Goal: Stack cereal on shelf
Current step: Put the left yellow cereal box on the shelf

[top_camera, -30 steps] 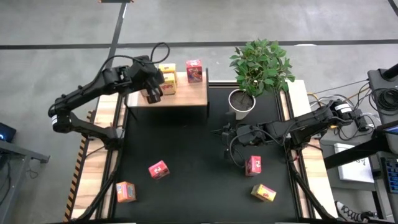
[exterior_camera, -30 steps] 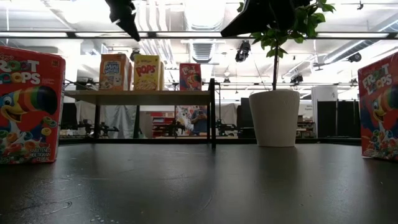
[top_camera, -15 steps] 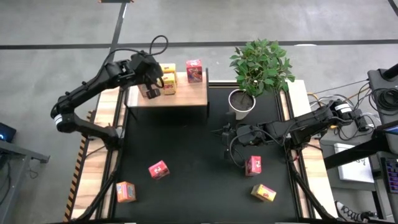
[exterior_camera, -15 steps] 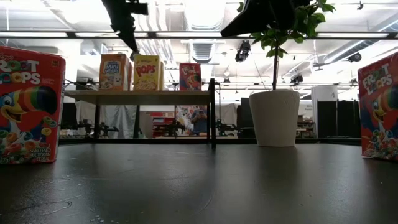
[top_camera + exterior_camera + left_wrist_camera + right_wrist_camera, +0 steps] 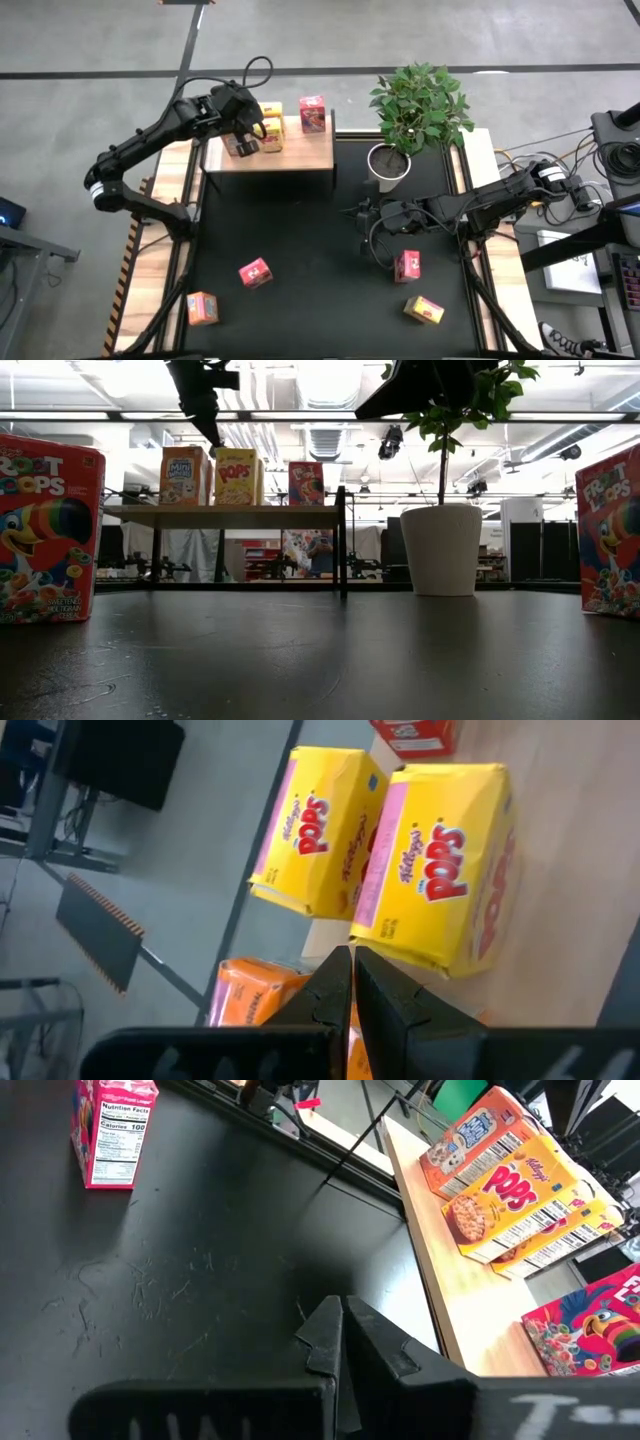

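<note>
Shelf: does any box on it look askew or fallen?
Nothing stands out. The orange box, two yellow boxes and red box stand upright on the shelf. The left gripper hovers shut above the orange box; the right gripper waits over the table.

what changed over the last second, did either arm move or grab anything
The left gripper, shut and empty, stayed by the yellow boxes on the shelf and dipped a little in the low view. It took hold of nothing. The right gripper, shut, stayed over the table beside the plant pot. The boxes on the shelf and on the table did not move.
</note>
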You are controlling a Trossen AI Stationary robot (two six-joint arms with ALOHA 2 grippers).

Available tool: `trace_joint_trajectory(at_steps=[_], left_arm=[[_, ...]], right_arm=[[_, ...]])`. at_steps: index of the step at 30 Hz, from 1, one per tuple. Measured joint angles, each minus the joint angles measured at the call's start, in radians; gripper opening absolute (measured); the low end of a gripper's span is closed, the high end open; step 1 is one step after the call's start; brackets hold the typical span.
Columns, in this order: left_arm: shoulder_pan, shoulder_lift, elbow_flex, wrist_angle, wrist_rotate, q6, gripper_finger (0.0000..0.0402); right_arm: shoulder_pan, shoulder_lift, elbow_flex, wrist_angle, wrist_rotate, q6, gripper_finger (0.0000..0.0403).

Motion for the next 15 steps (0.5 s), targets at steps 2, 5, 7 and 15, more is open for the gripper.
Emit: trace_joint_trajectory(at_steps=[2,5,7,15], left_arm=[[0.000,0.000,-0.001,0.000,0.004,-0.007,0.0001],[0.001,0.000,-0.001,0.000,0.004,-0.011,0.0001],[0.001,0.000,-0.001,0.000,0.004,-0.012,0.0001],[0.001,0.000,-0.019,0.009,0.004,-0.028,0.0001]], right_arm=[[0.000,0.000,0.000,0.000,0.000,0.000,0.0009],[0.000,0.000,0.000,0.000,0.000,0.000,0.0009],[0.000,0.000,0.000,0.000,0.000,0.000,0.0009],[0.000,0.000,0.000,0.000,0.000,0.000,0.0009]])
